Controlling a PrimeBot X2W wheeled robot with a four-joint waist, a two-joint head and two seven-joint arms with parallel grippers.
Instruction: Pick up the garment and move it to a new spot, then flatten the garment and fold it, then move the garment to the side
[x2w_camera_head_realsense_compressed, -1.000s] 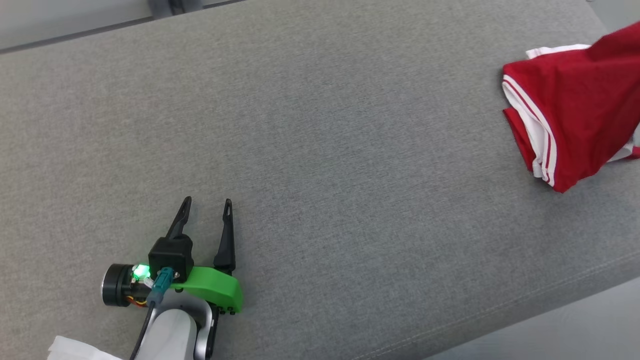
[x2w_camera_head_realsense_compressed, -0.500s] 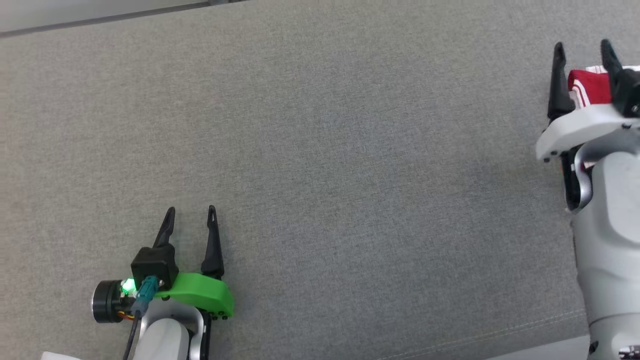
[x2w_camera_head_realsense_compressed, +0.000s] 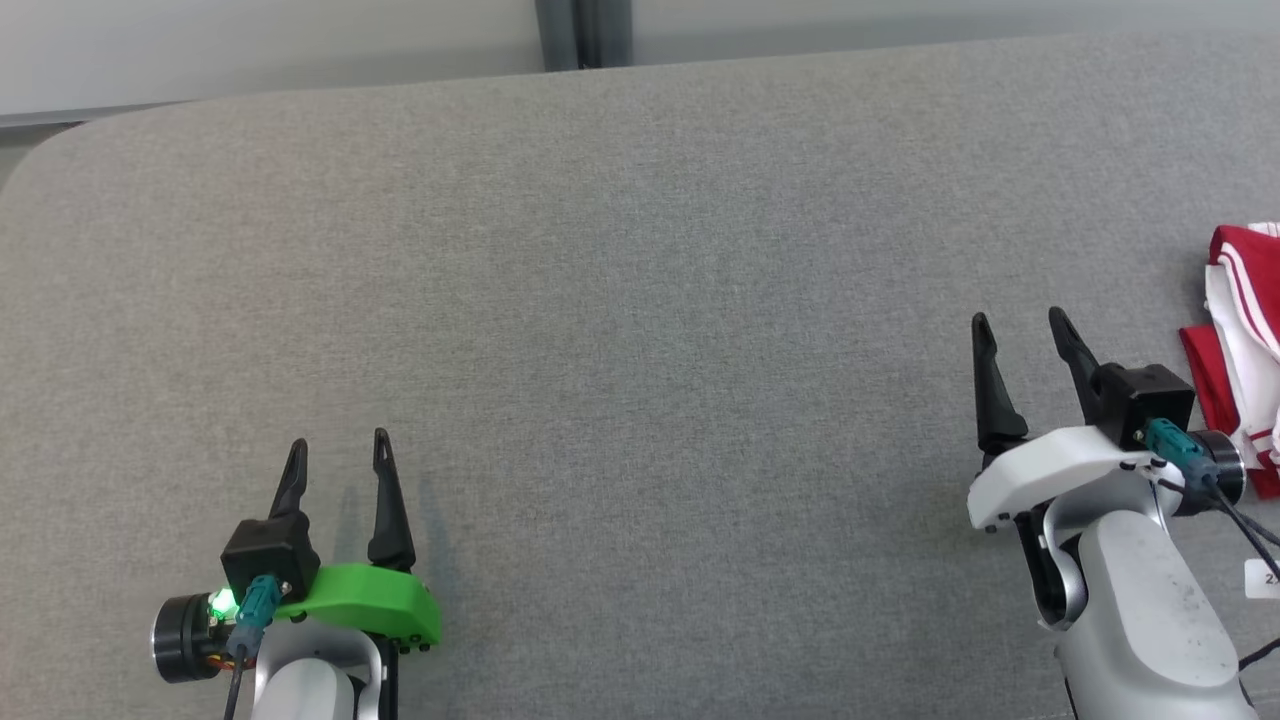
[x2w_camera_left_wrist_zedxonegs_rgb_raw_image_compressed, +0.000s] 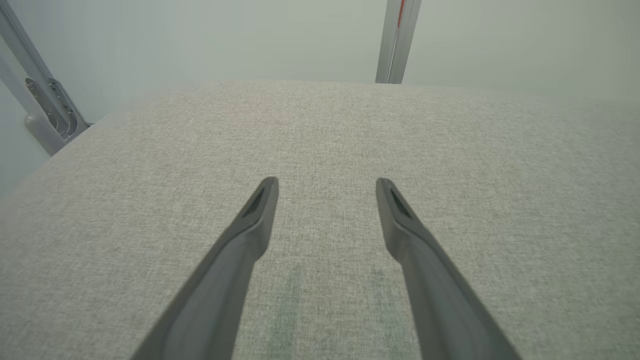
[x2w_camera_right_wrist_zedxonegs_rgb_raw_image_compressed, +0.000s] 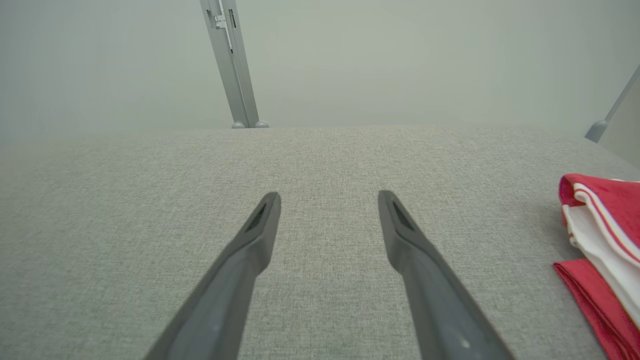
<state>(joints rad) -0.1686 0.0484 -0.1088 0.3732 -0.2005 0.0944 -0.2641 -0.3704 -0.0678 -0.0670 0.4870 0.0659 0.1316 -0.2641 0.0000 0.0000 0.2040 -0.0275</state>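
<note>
the garment (x2w_camera_head_realsense_compressed: 1243, 350) lies on the table (x2w_camera_head_realsense_compressed: 640, 300), just right of the right gripper (x2w_camera_head_realsense_compressed: 1018, 327).

Both arms low in front of me, jaws apart.
My left gripper (x2w_camera_head_realsense_compressed: 338, 440) sits at lower left on its green wrist mount (x2w_camera_head_realsense_compressed: 370, 600), my right gripper (x2w_camera_head_realsense_compressed: 1018, 317) at lower right on its white wrist mount (x2w_camera_head_realsense_compressed: 1040, 465), a little further forward; both point away from me, dark fingers (x2w_camera_left_wrist_zedxonegs_rgb_raw_image_compressed: 240, 250) spread wide, pale forearms (x2w_camera_head_realsense_compressed: 1140, 620) rising from the bottom edge.

The setting reads as a laboratory or robot test cell. A wide work surface (x2w_camera_head_realsense_compressed: 640, 300) covered in plain grey fabric stands before bare pale wall panels (x2w_camera_right_wrist_zedxonegs_rgb_raw_image_compressed: 400, 60), framed by aluminium uprights (x2w_camera_right_wrist_zedxonegs_rgb_raw_image_compressed: 232, 65) and a bracketed metal strut (x2w_camera_left_wrist_zedxonegs_rgb_raw_image_compressed: 50, 110).
</note>
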